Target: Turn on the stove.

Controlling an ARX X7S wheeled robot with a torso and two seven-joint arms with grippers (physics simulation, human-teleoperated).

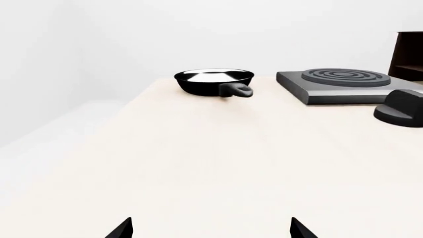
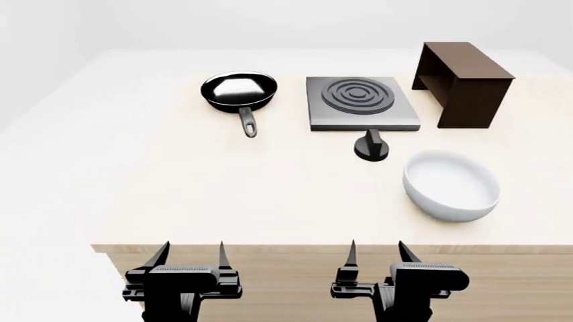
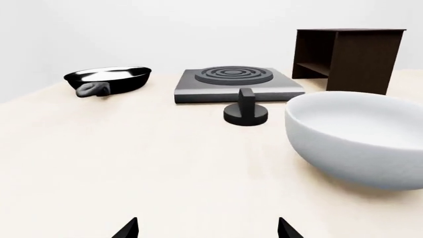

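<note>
At the near edge of the tabletop (image 2: 161, 201), both arms sit low and idle: left gripper (image 2: 190, 258) and right gripper (image 2: 376, 255) each with jaws spread, holding nothing, well apart from everything. Stove (image 2: 363, 102) lies far centre, flat grey plate with dark concentric rings; its knob (image 2: 372, 146), a small black round piece with an upright ridge, stands just in front of the plate's near edge, apart from it. Frying pan (image 2: 239, 91) to the left of the stove, handle pointing near; white bowl (image 2: 450, 184) near and right of the knob; dark wooden shelf box (image 2: 463, 82) far right. Judgement: task not yet begun, the step in hand is the reach to the knob. Right arm looks better placed. Come in from above, line the jaws across the ridge, close firmly, then rotate about the vertical axis without dragging sideways. Watch the bowl rim on approach; the knob sits near it.
</note>
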